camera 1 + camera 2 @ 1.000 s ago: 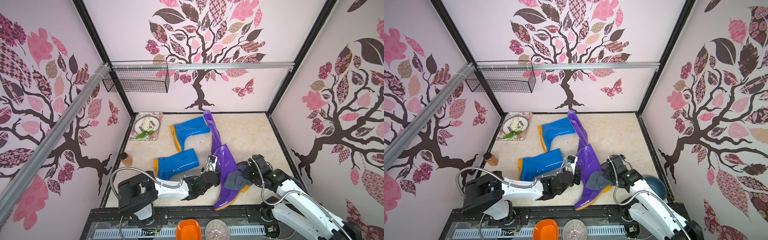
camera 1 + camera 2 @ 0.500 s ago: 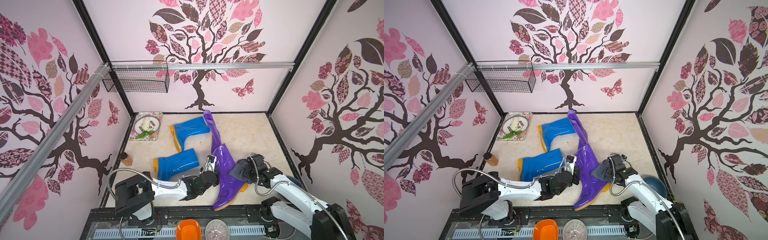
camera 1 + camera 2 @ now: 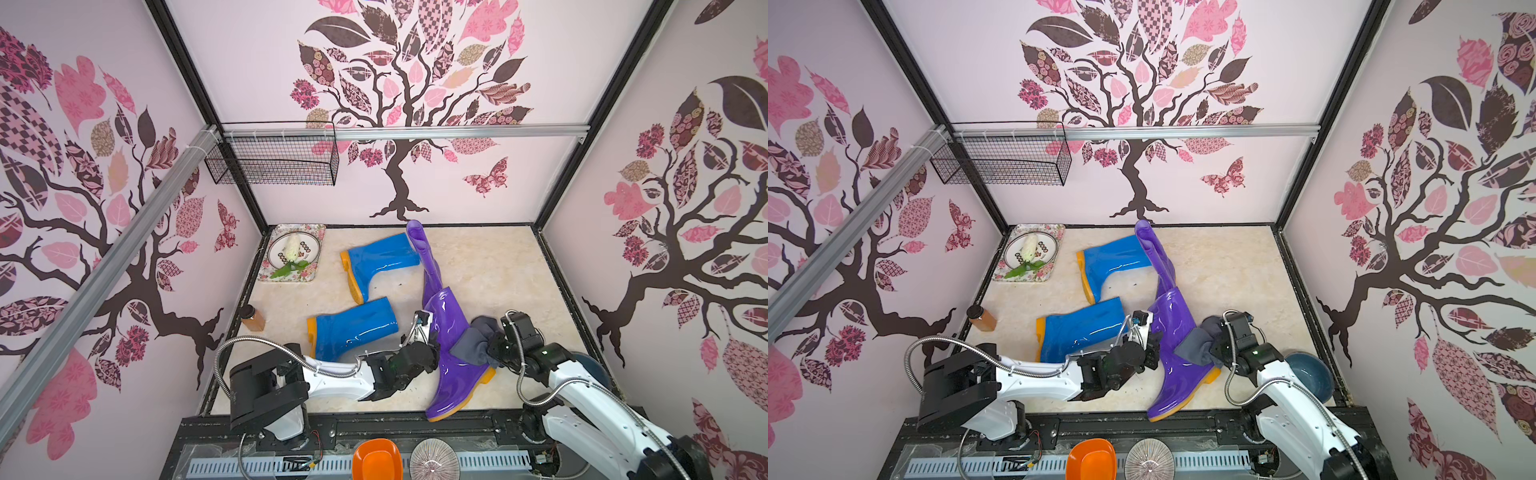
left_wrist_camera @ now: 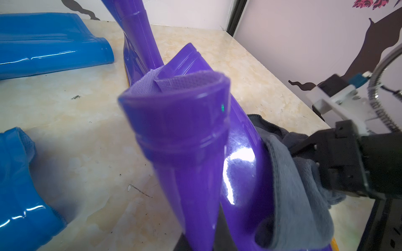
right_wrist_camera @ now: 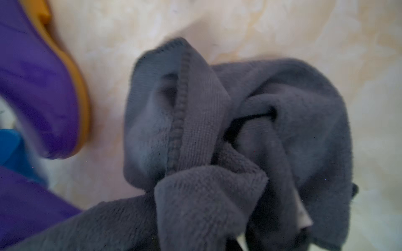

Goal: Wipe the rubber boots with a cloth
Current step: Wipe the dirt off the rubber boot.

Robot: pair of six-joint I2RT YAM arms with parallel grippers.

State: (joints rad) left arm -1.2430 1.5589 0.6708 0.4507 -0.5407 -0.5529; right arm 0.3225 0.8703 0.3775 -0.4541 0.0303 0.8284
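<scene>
Grey cloth (image 3: 471, 345) slid up the purple boot (image 3: 455, 380).

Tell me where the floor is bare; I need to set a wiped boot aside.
Largest: the stretch between the purple boots and right wall, up to the back wall. Smaller: between tray, bottle and blue boots. Crowded: near middle, where left arm, right arm, near purple boot and cloth meet.
</scene>
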